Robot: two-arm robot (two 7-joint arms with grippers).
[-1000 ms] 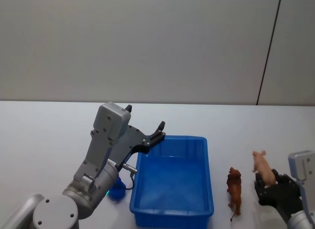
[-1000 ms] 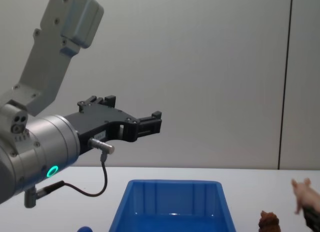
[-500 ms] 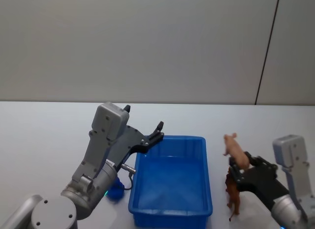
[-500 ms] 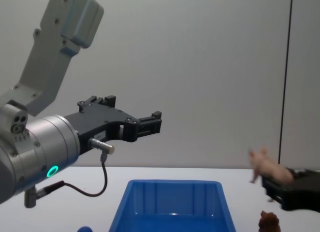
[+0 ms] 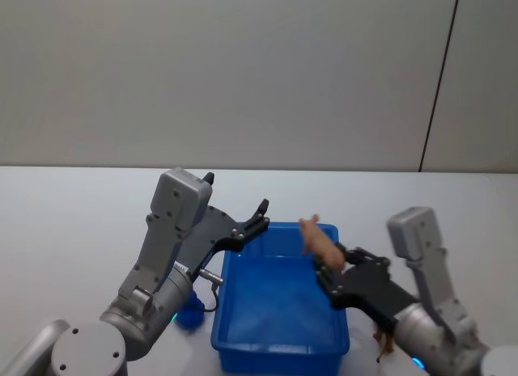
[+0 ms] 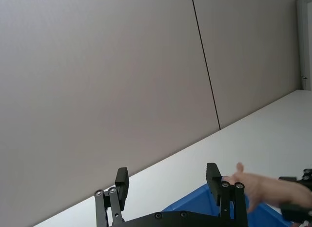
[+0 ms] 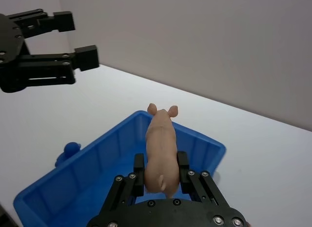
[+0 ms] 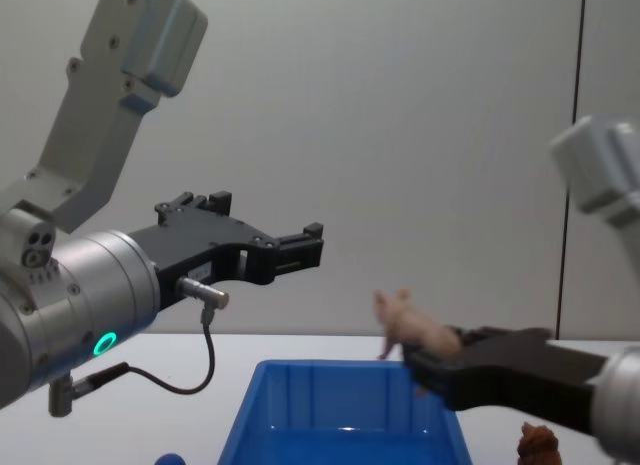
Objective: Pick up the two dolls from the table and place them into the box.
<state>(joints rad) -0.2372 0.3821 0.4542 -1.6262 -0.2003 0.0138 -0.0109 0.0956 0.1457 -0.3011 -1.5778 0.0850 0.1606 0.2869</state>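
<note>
Over the 2 o'clock corner of the bright blue ribbed plastic bin, right gripper clamps pale pink pig doll, staged to drop; fuzzy reddish-brown doll at bin's 3 o'clock; left gripper splayed empty at 10 o'clock.

1. The left arm is raised on the robot's left, its grey link angled up and forward, with a green light ring lit near the wrist
2. The left claw is held level in the air and points forward and toward the middle; its two black fingers stand wide apart with nothing between them
3. The right arm comes in from the robot's right, its grey link upright and its forearm reaching forward and across toward the left claw
4. The right claw is held in the air, its fingers pressed against both flanks of the pale pink doll, whose snout juts out ahead of the fingertips
</note>
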